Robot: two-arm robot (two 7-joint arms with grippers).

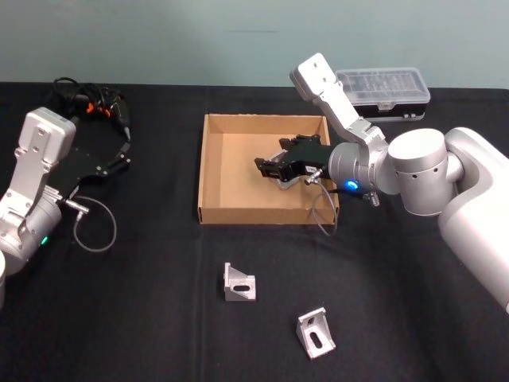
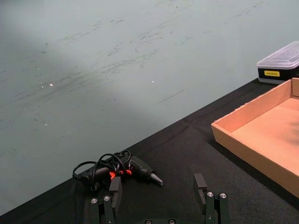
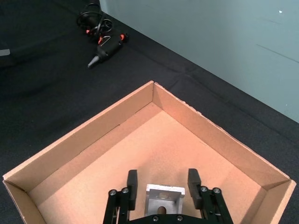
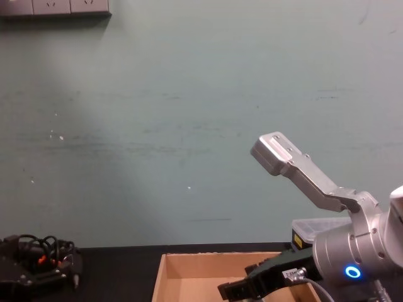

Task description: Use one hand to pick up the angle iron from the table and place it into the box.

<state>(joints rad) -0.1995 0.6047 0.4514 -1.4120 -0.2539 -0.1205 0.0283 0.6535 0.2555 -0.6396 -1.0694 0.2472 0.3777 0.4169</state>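
Observation:
The tan cardboard box (image 1: pixel 213 171) sits mid-table on the black table (image 1: pixel 159 318). My right gripper (image 1: pixel 270 169) reaches into it from the right, low over the floor. In the right wrist view its fingers (image 3: pixel 132 187) stand open, with a silver angle iron (image 3: pixel 162 198) between them and a small gap on each side. Two more angle irons (image 1: pixel 239 282) (image 1: pixel 316 333) lie on the table in front of the box. In the chest view the right gripper (image 4: pixel 236 290) shows in front of the box's far wall. My left gripper (image 2: pixel 158 189) is parked at the far left, open and empty.
A black corded tool (image 1: pixel 103 105) lies at the back left, just beyond the left gripper (image 1: pixel 121 155). A black case with a clear lid (image 1: pixel 386 89) stands behind the box at the right. A loose cable loop (image 1: pixel 94 227) hangs by the left arm.

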